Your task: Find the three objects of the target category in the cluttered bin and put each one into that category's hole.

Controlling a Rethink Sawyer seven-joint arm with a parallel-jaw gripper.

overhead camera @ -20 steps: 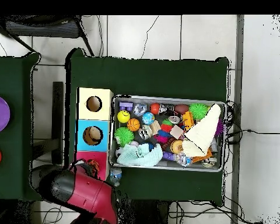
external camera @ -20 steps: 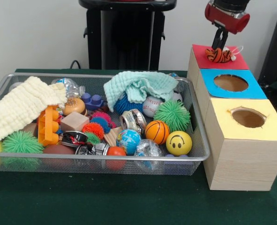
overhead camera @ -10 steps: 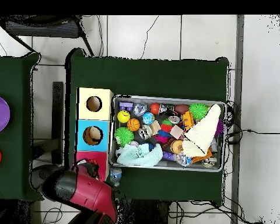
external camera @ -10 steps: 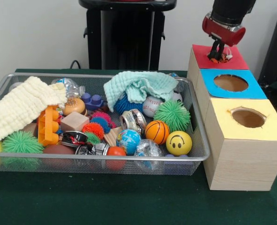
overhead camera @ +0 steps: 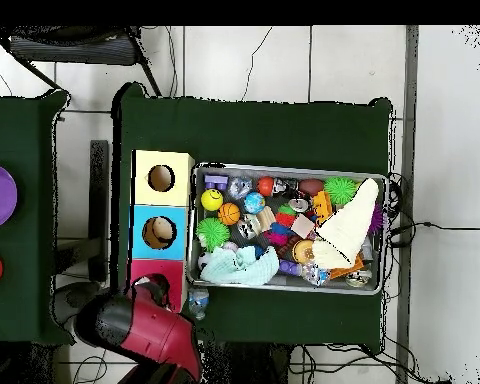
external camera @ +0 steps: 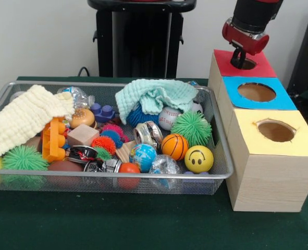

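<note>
1. Front view: the red and black gripper (external camera: 241,61) hangs over the red-topped section (external camera: 258,66) at the far end of the wooden box (external camera: 266,172), its tips right at the dark hole there; I cannot tell whether they are spread or closed, and nothing shows between them.
2. The blue section's hole (external camera: 256,92) and the yellow section's hole (external camera: 276,131) sit open in the middle and at the near end of the box.
3. Just beside the box, the wire bin (external camera: 117,176) is crowded: a smiley ball (external camera: 198,159) and a small basketball (external camera: 174,146) lie near its front right corner.
4. A green spiky ball (external camera: 191,127), a baseball (external camera: 169,117) and a mint cloth (external camera: 154,95) lie toward the back right.
5. A cream cloth (external camera: 23,119) drapes over the bin's left end.
6. Overhead view: the arm (overhead camera: 144,330) covers much of the red section (overhead camera: 152,270).
</note>
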